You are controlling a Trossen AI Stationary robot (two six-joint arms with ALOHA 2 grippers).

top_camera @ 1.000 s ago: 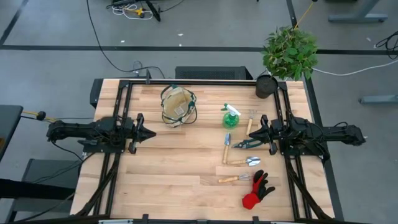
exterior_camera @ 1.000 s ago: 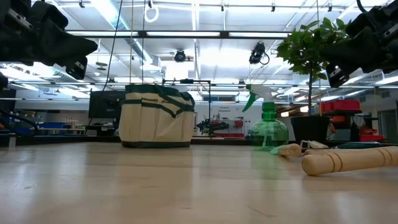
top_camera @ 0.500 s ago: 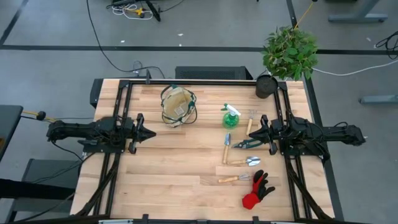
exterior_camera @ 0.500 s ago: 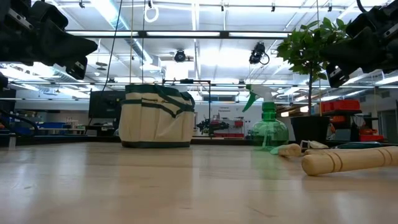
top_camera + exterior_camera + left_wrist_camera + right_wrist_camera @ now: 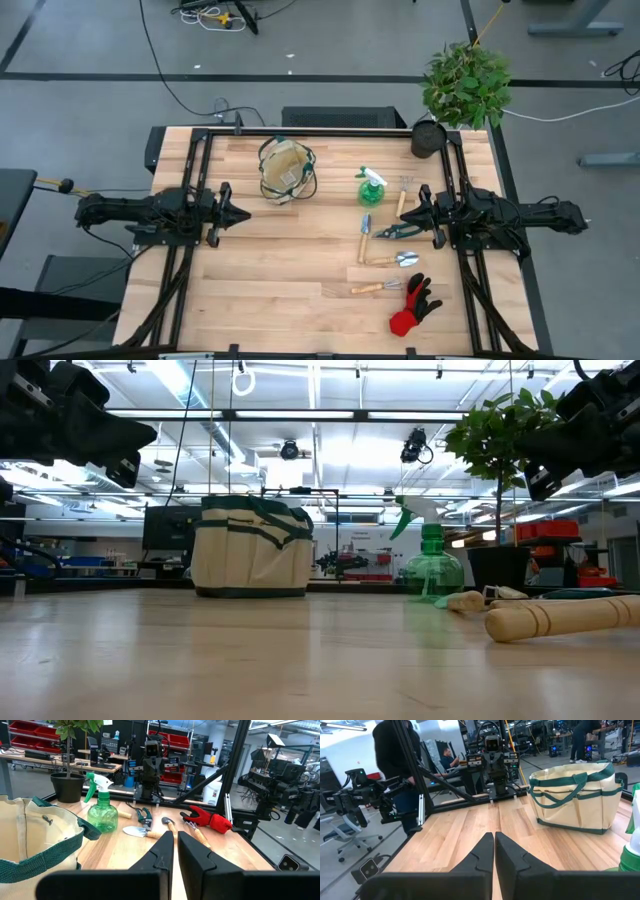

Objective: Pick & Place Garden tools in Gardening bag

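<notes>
The tan gardening bag [image 5: 286, 170] with dark green handles stands upright on its base at the table's far middle. Right of it stands the green spray bottle [image 5: 371, 186]. Near it lie the trowel [image 5: 365, 238], the green-handled shears [image 5: 398, 231], two wooden-handled tools [image 5: 382, 260] [image 5: 366, 288] and the red-and-black glove [image 5: 413, 306]. My left gripper [image 5: 243, 215] hovers shut at the table's left. My right gripper [image 5: 412, 214] hovers shut just right of the shears. Both are empty.
A dark pot [image 5: 428, 138] with a leafy plant [image 5: 467, 84] stands at the far right corner. Black frame rails [image 5: 190, 190] run along both sides. Bare wood [image 5: 270, 270] lies at the table's near left and middle. People show in the room behind in the right wrist view [image 5: 395, 755].
</notes>
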